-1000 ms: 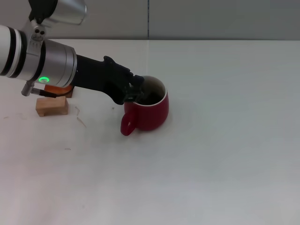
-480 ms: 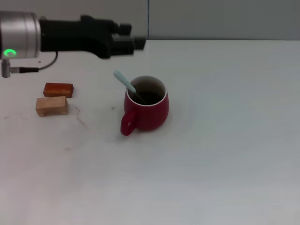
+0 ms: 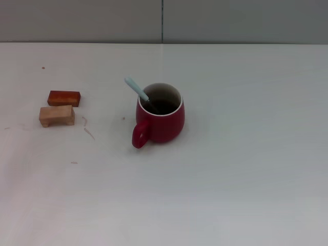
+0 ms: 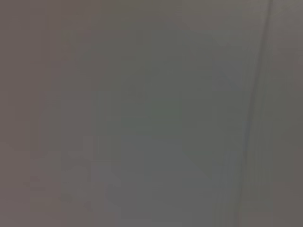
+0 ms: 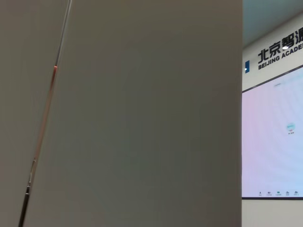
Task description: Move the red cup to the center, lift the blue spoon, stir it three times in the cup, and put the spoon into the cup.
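Arms: none in the head view. Neither the left claw nor the right claw shows in any view, so whether either is apart or together cannot be told. The left wrist view shows only a plain grey surface with a faint dark line; the right wrist view shows a grey panel (image 5: 142, 113), a thin seam along it, and a wall screen (image 5: 273, 137) with lettering above it.

Counter (image 3: 246, 169): one, white, filling most of the head view, with a grey wall behind it. A few faint scuff marks lie on its left part.

Cup (image 3: 161, 119): one, dark red, upright, near the middle of the counter, slightly left of centre. Thin white rim, dark inside. Its one handle points toward the robot and to the robot's left. Nothing grips it.

Spoon (image 3: 137, 88): one, pale blue handle. It stands tilted in the cup, bowl end down inside and hidden in the dark interior, handle resting on the rim on the robot's left side and sticking up and out to the far left.

Blocks: two, on the left part of the counter, well apart from the cup. One reddish-brown block (image 3: 64, 98) lies farther from the robot; one pale wood block (image 3: 56, 116) lies just beside it, nearer the robot. Whether they touch cannot be told.
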{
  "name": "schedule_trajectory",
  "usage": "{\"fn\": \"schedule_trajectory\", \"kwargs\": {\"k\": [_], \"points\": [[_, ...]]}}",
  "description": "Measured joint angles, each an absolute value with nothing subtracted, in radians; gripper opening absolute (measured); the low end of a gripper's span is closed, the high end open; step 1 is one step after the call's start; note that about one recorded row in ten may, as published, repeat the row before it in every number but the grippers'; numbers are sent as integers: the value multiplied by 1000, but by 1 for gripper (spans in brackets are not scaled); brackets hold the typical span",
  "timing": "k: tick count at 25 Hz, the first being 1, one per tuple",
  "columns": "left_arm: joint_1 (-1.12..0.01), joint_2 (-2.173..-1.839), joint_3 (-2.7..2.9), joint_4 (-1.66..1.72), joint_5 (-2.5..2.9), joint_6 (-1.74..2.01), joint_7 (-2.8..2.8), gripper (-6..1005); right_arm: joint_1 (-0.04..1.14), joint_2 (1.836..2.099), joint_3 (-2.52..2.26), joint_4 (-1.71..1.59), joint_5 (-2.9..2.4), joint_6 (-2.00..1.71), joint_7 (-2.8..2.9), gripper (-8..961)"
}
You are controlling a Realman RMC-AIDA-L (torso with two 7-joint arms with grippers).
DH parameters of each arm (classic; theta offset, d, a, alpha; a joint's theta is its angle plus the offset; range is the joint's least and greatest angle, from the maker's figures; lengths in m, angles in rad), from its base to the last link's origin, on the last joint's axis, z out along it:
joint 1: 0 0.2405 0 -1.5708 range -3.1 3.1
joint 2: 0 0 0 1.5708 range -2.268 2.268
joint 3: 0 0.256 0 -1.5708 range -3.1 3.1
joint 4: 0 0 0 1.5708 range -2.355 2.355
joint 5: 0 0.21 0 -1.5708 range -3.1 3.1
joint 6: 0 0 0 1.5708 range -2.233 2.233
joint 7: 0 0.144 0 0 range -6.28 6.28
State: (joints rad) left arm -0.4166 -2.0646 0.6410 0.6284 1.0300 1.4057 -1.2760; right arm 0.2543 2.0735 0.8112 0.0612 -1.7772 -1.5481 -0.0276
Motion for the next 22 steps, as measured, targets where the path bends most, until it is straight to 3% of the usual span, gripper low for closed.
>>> {"fn": "schedule_trajectory", "kwargs": {"k": [10, 22], "points": [[-450, -2069, 615, 220, 635, 1408, -445, 555, 322, 2061, 984, -8, -1776, -1548, -26, 586], [-483, -2071, 591, 72, 607, 1257, -208, 555, 400, 2013, 1046, -3, -1776, -1544, -19, 586]]}}
